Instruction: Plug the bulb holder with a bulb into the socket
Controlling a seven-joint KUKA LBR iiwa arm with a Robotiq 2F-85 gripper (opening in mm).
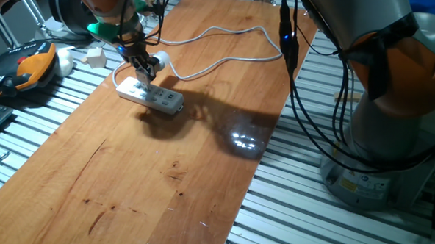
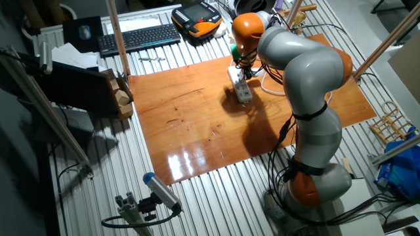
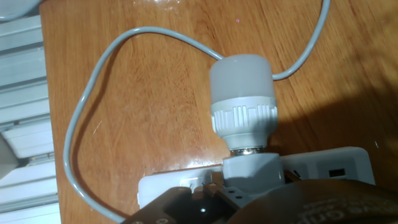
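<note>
Gripper [image 1: 146, 68] sits low over the far-left end of the power strip [image 1: 152, 95], which lies flat on the wooden table [image 1: 161, 176] near its far-left corner. The strip's grey cable [image 1: 221, 33] loops away across the far part of the board. In the hand view the bulb holder with a bulb [image 3: 244, 118] lies along the line of the fingers: white plug body nearest the camera, ribbed collar next, rounded bulb pointing away over bare wood. The plug body appears to rest on or just above the strip's top face, close to the strip's end; whether the pins have entered an outlet cannot be told, since the contact is hidden under the holder. The fingers are mostly out of frame behind the dark hand housing at the bottom edge; judging by how the holder hangs centred under the hand, they are clamped on the plug body, though the pads themselves are not visible. Judgement: the step in hand is seating the plug. To do it well, keep the holder square to the strip's face, line the pins over one outlet, and press straight down without twisting. The strip is light and unfixed, so a sideways push could slide or tip it; force should stay vertical, with release only once the body sits flush.
</note>
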